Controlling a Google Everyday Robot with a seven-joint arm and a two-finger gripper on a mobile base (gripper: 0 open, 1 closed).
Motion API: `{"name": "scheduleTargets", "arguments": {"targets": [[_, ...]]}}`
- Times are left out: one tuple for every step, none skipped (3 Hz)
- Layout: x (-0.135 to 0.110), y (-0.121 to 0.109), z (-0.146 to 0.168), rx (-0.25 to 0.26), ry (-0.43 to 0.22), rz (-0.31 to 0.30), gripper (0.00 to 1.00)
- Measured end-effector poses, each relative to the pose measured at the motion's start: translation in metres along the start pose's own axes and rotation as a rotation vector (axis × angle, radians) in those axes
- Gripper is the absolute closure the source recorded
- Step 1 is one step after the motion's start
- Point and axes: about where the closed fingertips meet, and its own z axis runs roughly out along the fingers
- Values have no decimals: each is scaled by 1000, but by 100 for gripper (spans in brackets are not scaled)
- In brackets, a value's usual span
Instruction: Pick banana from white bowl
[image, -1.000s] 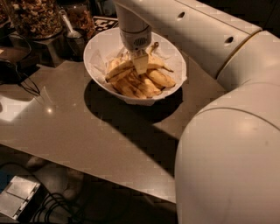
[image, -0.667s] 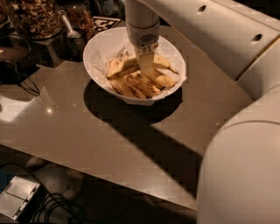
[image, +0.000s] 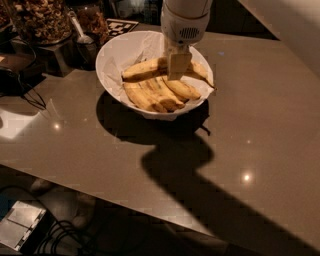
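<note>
The white bowl (image: 107, 56), lined with crinkled paper, stands at the back of the brown table. It holds several yellow bananas (image: 152, 95). The long banana (image: 142, 69) is held crosswise above them, its thin dark stem pointing right. My gripper (image: 178, 67) comes straight down from above over the bowl. It is shut on the long banana at mid-length, and one pale finger (image: 179, 64) covers that part. The banana seems slightly raised above the others.
Glass jars of nuts (image: 40, 20) and a metal scoop (image: 82, 36) stand at the back left, beside a black-and-white marker (image: 121, 26). Dark cables (image: 20, 92) lie at the left. The table's front edge (image: 100, 192) runs diagonally, with a grey box (image: 20, 230) on the floor below.
The arm's large forward link has swung out of view to the right. The gripper has risen and moved right, and the long banana now hangs crosswise between its fingers, above the others.
</note>
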Motion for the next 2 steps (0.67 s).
{"name": "scheduleTargets", "arguments": {"targets": [[-6, 27, -29, 18, -9, 17, 100], [-10, 60, -51, -2, 5, 65, 100]]}}
